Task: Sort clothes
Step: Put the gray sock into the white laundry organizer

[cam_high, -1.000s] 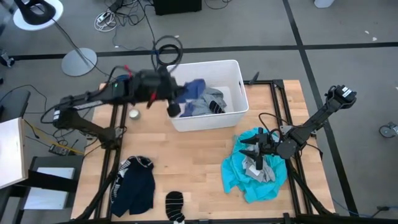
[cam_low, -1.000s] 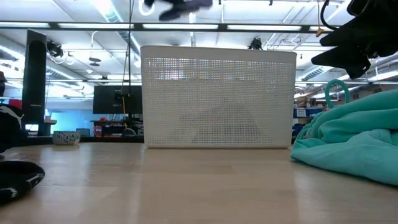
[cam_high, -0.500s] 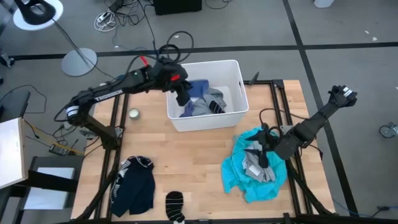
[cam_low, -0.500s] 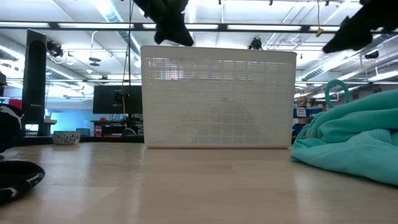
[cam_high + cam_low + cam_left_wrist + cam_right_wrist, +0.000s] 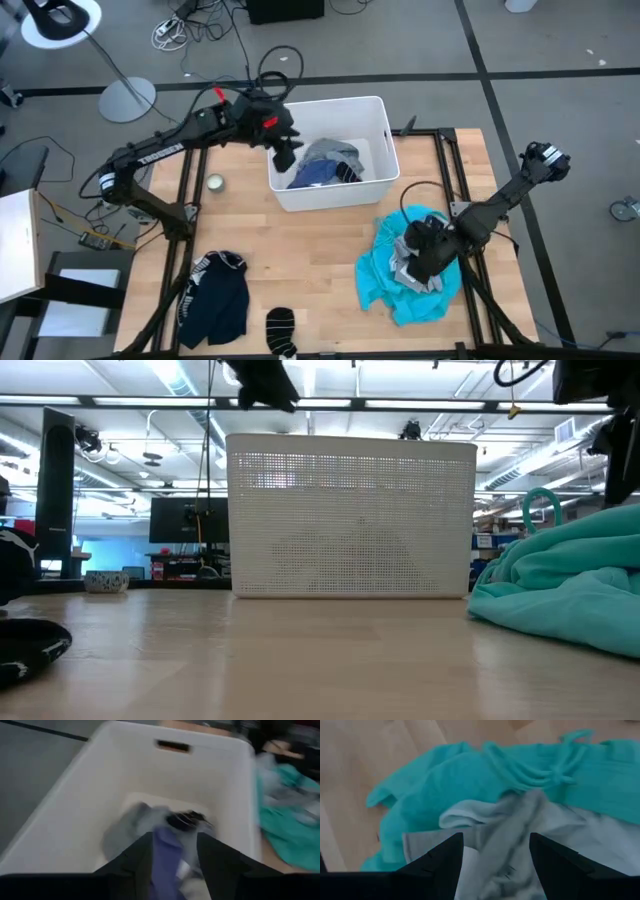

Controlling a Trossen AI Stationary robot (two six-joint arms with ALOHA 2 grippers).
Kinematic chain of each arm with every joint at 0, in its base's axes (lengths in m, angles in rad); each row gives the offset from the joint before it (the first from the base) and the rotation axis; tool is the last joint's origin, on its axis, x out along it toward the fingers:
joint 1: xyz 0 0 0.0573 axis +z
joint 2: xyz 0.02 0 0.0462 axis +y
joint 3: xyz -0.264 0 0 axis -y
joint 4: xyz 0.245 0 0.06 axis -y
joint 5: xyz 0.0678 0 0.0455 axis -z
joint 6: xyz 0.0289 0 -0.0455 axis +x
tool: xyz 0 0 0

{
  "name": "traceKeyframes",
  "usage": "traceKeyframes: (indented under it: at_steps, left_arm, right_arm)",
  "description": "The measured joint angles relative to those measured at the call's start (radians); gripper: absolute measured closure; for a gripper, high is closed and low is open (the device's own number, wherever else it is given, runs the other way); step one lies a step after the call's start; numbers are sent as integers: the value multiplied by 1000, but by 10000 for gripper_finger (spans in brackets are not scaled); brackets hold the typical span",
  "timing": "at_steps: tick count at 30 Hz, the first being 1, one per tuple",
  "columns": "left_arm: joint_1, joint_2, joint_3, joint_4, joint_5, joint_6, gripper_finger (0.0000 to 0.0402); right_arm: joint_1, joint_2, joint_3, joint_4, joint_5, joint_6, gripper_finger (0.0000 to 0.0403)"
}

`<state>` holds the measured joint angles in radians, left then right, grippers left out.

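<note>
Left hand [image 5: 174, 865] fingers spread above white bin [image 5: 65, 805], blue piece [image 5: 167, 857] and grey garment [image 5: 132, 827] inside

White rectangular plastic bin [image 5: 378, 140] at table's far centre, small blue pieces [image 5: 316, 173] inside it. My left gripper [image 5: 283, 157] over its left end. Large grey shirt [image 5: 412, 268] on large turquoise shirt [image 5: 390, 285], right; my right gripper [image 5: 424, 262] above them. Navy white-striped garment [image 5: 215, 298] near left, black-and-white striped sock [image 5: 281, 328] beside it.
</note>
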<state>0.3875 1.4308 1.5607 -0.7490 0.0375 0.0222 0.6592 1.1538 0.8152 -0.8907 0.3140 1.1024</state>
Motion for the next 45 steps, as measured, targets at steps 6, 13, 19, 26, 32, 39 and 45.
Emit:
traceKeyframes:
  at_steps: [6,13,19,26,32,39,45]
  left_arm:
    - [-99,-104,-1,-98,9,-41,244]
    - [-282,-274,-108,-95,-74,-161,244]
    - [-480,-425,-347,-71,-219,-359,244]
    - [-678,-495,-644,79,-291,-592,244]
    - [-804,-479,-803,203,-303,-718,244]
    - [-899,-427,-925,371,-305,-814,245]
    - [-942,-317,-944,480,-305,-777,245]
  right_arm:
    - [-3,120,0,9,-5,7,174]
    - [-9,168,1,13,6,-5,253]
    - [13,127,93,-127,15,-16,386]
    - [41,95,354,-481,93,12,398]
    - [31,95,560,-683,185,-9,400]
    - [-36,89,720,-678,334,-208,401]
    - [-150,89,788,-517,495,-500,402]
